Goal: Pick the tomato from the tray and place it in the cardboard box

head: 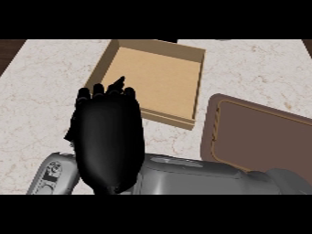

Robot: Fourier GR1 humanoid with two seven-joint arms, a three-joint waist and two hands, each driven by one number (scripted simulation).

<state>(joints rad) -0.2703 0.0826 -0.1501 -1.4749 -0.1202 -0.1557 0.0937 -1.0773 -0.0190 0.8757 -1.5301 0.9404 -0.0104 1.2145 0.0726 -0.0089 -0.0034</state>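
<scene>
well, from where i stand the tomato shows nowhere: the tray (266,137), by the surface's (43,91) right edge, lies bare, and the cardboard box (155,73), toward the far edge and left of the middle, shows only its own floor. my guess is the tomato sits hidden behind the right hand (107,137), which hangs with its back toward me over the near left part of the surface, its tip just overlapping the box's near left corner. whether that hand is clenched round something or relaxed, i cannot tell. i take it for the right one because the long grey forearm (206,173) runs in from the near right corner.

to do this step well, the hand should travel further toward the far edge until it is squarely over the box's floor, clear of the near wall, then lower before letting go, so nothing rolls off the rim.

counted: one box, one tray, one hand, no tomato in sight, and a second grey forearm piece (50,176) at the near left corner.
</scene>
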